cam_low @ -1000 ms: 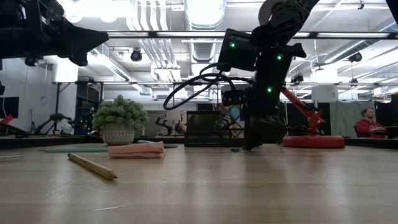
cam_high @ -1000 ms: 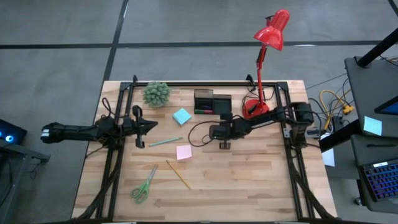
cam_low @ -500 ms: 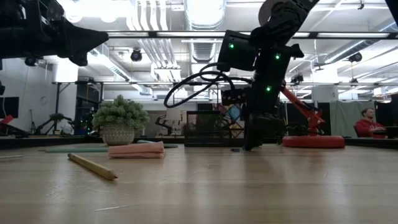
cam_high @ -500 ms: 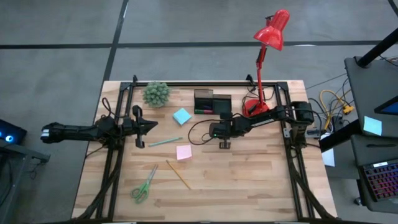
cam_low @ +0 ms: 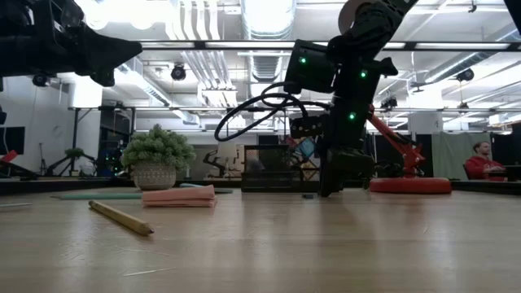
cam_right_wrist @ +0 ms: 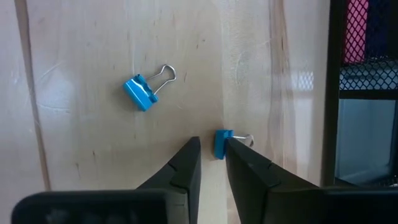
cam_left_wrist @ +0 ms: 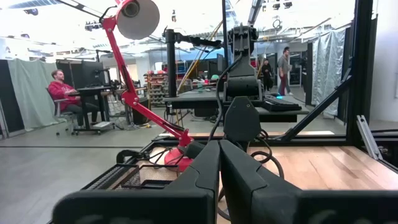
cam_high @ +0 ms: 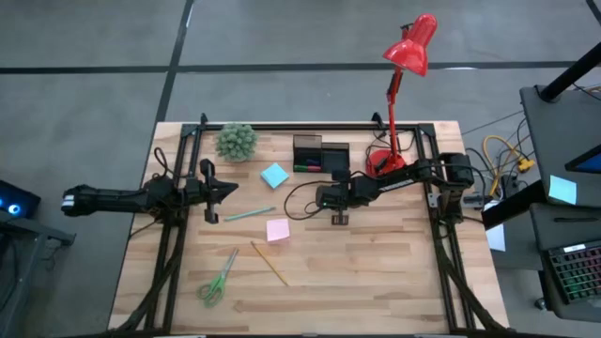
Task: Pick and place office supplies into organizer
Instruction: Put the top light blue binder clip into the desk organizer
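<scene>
Right gripper [cam_right_wrist: 212, 154] was down at the table just in front of the organizer [cam_high: 321, 155], fingers nearly closed around a blue binder clip [cam_right_wrist: 222, 143], second clip [cam_right_wrist: 142, 92] lying nearby; left gripper [cam_left_wrist: 219, 163] shut, empty.

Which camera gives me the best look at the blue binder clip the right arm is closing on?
The right wrist view: the blue binder clip sits between the right gripper jaws. The low view shows at most a dark speck there; the high and left wrist views show nothing of it.
</scene>
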